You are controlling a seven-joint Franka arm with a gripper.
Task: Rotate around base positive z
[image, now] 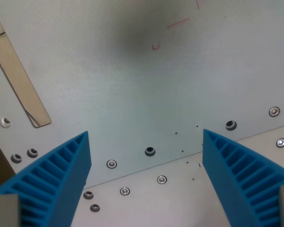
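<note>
Grey tabletop [132,94] is lying directly beneath the gripper [146,142], whose 2 blue fingers [61,179] are gaping empty (nothing between).

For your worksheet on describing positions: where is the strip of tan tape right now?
In the wrist view, the tan tape strip lies on the grey table along the view's left edge, slanting down to end above the claw's left blue finger.

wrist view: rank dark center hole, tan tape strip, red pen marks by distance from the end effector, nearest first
Measured from the end effector, in the wrist view:
1. Dark center hole: between the blue fingers, just below midpoint.
2. Tan tape strip: the wrist view's left edge.
3. Red pen marks: top, right of center.
</note>
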